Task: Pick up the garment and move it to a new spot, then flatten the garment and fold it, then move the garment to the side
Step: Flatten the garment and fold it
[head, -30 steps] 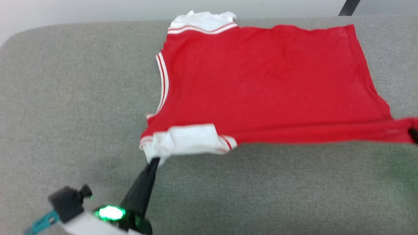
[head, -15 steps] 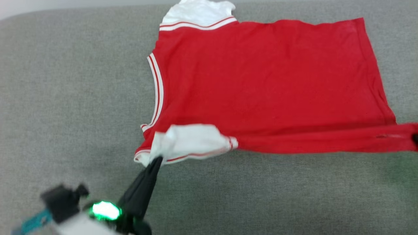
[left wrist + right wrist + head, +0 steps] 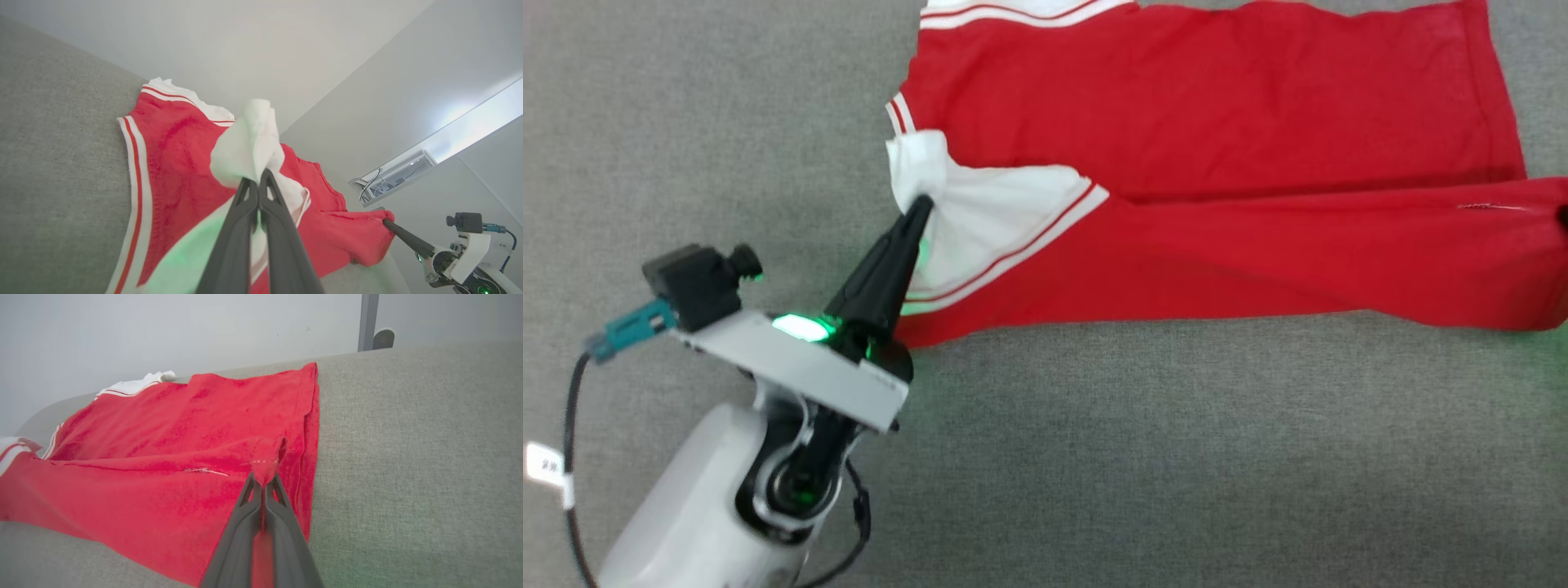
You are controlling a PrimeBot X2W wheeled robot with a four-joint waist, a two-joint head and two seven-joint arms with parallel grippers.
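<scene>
The garment (image 3: 1209, 139), a red jersey with white panels and striped trim, lies spread on the grey surface, its near edge lifted and folded over toward the far side. My left gripper (image 3: 921, 204) is shut on its white shoulder corner (image 3: 249, 139), holding it above the red body. In the right wrist view my right gripper (image 3: 263, 482) is shut on the red hem corner (image 3: 267, 455) of the garment (image 3: 163, 457). The left wrist view also shows the right gripper (image 3: 386, 222) pinching that far red corner.
The grey padded surface (image 3: 1176, 457) stretches all around the jersey, with open room near me and to the left. A pale wall (image 3: 163, 330) and a grey upright post (image 3: 367, 320) stand beyond its far edge.
Both grippers have carried the jersey's near edge away from me, folding it over the body. The white corner now sits farther from me. The head camera has tilted down too.
</scene>
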